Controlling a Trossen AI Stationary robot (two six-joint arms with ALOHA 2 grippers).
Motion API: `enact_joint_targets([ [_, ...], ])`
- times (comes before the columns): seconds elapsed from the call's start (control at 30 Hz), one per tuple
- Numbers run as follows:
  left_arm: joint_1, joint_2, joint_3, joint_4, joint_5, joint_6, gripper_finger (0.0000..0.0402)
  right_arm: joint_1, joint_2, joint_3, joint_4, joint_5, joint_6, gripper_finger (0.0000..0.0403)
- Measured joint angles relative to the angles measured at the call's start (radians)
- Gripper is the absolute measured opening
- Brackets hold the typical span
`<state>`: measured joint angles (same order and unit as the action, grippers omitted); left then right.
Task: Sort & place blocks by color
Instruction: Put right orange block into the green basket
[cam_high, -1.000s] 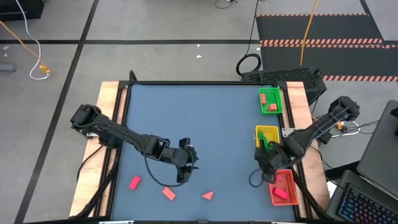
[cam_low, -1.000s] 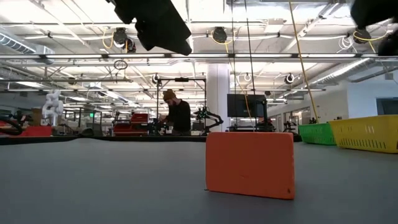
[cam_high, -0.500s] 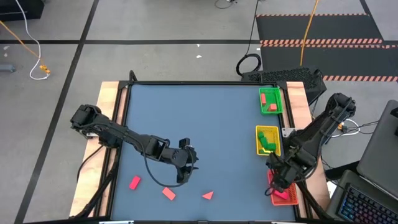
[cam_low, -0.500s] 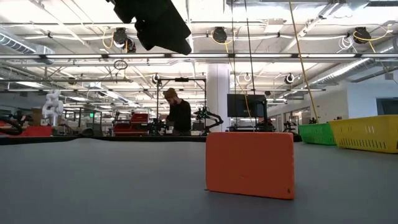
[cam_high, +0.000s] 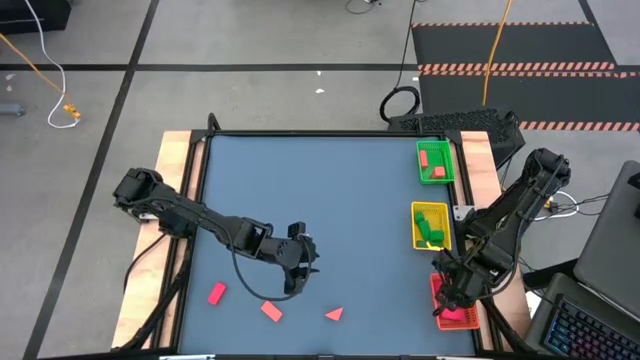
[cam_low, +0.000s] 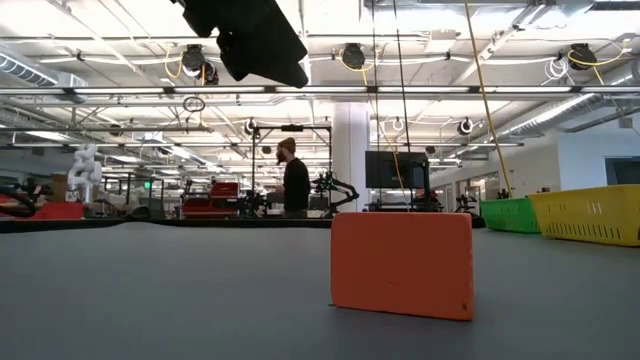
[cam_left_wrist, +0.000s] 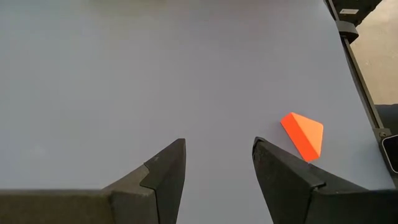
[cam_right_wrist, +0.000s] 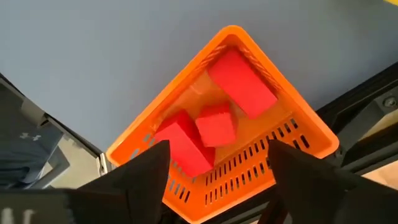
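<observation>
Red blocks (cam_right_wrist: 217, 127) in the orange tray (cam_right_wrist: 292, 134) bear no readable writing.

Robotics lab: other robot arms (cam_low: 335, 187), ceiling conduits, monitor (cam_low: 392, 169), hazard-striped floor

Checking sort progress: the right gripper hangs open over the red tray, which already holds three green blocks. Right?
Not quite. The right wrist view shows the three blocks in the red tray are red, not green. The right gripper does hang open over that tray.

We see our right hand (cam_high: 455, 298) above the red tray (cam_high: 462, 317); three red blocks (cam_high: 271, 311) lie near our left hand (cam_high: 297, 262).
</observation>
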<state>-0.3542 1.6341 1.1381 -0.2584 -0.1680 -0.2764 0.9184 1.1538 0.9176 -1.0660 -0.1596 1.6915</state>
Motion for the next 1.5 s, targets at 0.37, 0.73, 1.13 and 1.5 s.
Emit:
enact_joint_targets([
  [0.37,0.000,0.000,0.000,0.000,0.002,0.001,0.0189,-0.003,0.000,0.000,0.163,0.313,-0.285,0.0278],
  [0.73,-0.001,0.000,0.000,-0.008,0.010,-0.012,0.0189,-0.164,0.086,-0.175,0.809,0.507,-0.914,0.0278],
  [1.13,-0.002,0.000,0.000,-0.096,0.012,-0.100,0.0189,-0.336,0.436,-0.222,1.525,0.325,-1.338,0.0279],
  [1.5,0.001,0.000,0.000,-0.105,0.011,-0.108,0.0189,-0.350,0.673,-0.097,1.623,0.284,-1.451,0.0279],
])
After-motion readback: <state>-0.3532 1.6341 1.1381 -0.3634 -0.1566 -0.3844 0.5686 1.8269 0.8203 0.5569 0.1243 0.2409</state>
